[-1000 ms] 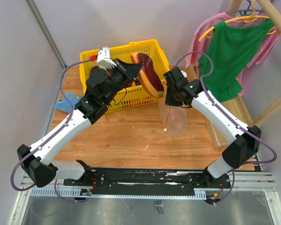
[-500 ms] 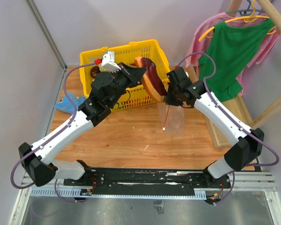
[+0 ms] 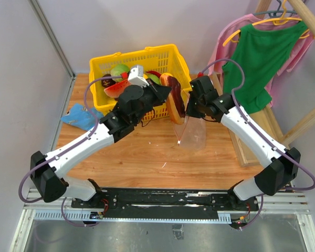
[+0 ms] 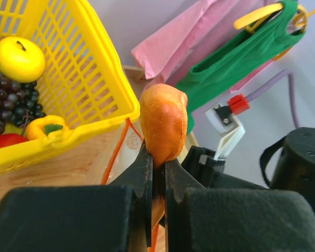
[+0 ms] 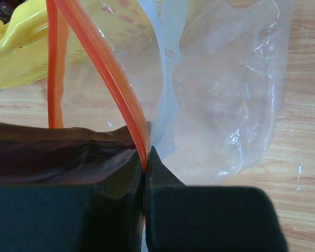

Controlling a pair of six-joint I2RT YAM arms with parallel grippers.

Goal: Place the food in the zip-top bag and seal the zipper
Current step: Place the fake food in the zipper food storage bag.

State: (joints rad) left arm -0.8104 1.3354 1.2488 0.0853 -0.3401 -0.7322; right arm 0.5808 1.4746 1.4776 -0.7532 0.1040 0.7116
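- Stretched with the left arm (image 3: 89,142) from 7 o'clock to mid-table, forearm angled toward 1 o'clock.
- Pinched in the left gripper (image 4: 157,157), jaws nearly together: a long hot dog in a bun, close by the top of the clear bag (image 3: 195,137).
- Bent in with the right arm (image 3: 252,131) from 4 o'clock.
- Clamped tight with the right gripper (image 5: 145,160) on the zipper (image 5: 102,68), holding that edge up at 5 o'clock of the yellow basket (image 3: 147,56).
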